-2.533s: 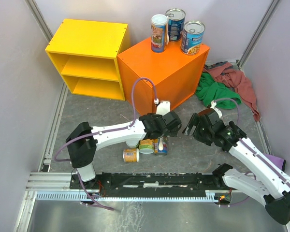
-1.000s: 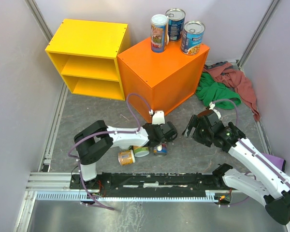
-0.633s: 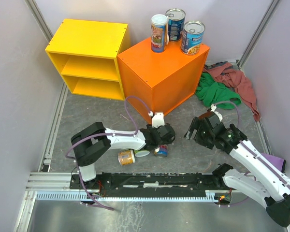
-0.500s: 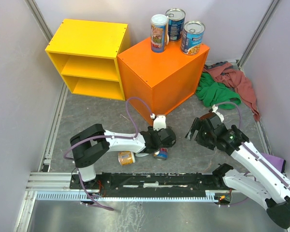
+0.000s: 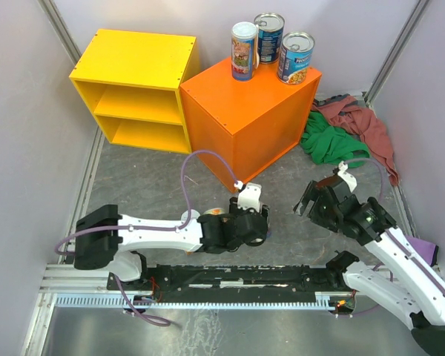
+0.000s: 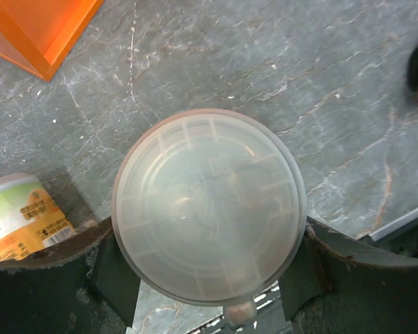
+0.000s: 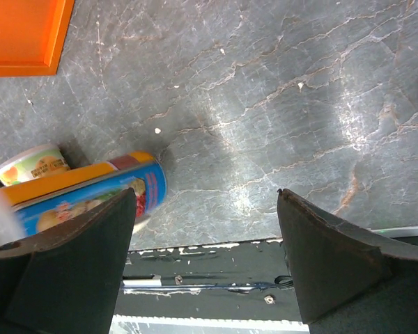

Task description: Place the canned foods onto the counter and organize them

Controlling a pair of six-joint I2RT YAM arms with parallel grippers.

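Now left end effector (image 6: 209,273) clamps lidded can (image 6: 209,205), upright, seen end-on at wrist frame centre; orange cabinet (image 5: 245,96) lies toward top view's upper centre. Right end effector (image 7: 205,202) gapes empty, farther.

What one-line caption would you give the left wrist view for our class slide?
From above: the left gripper grips a plastic-lidded can, an orange-labelled can beside it.

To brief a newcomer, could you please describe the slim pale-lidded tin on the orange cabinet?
Find the large orange box-shaped cabinet beside the yellow open-fronted shelf unit; three upright metal tins stand at the far end of its flat top. The leftmost tin is the one: unlike the middle tin and the right tin, both wider and silver-topped, it is slim with a pale lid.
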